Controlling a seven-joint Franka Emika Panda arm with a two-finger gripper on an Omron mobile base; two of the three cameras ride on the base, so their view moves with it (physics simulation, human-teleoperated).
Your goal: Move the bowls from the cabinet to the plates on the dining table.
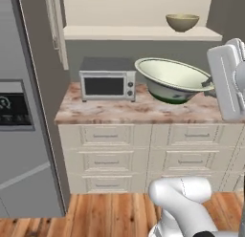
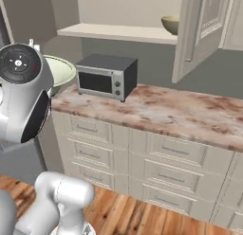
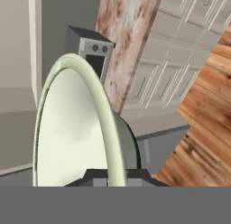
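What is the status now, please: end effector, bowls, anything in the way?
End effector shut on wide cream bowl, carried tilted above the counter. Olive bowl on cabinet shelf. Toaster oven close beside the carried bowl.

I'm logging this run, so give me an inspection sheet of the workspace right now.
Surface: marbled counter over cream drawers.
Job's things: wide cream bowl with green base, tilted, held at its rim; olive bowl on the cabinet shelf; cabinet door open.
Clutter: toaster oven on the counter.
Grippers: gripper shut on the wide bowl's rim.
Cables: nothing seen.
Surroundings: grey fridge at left, wood floor.
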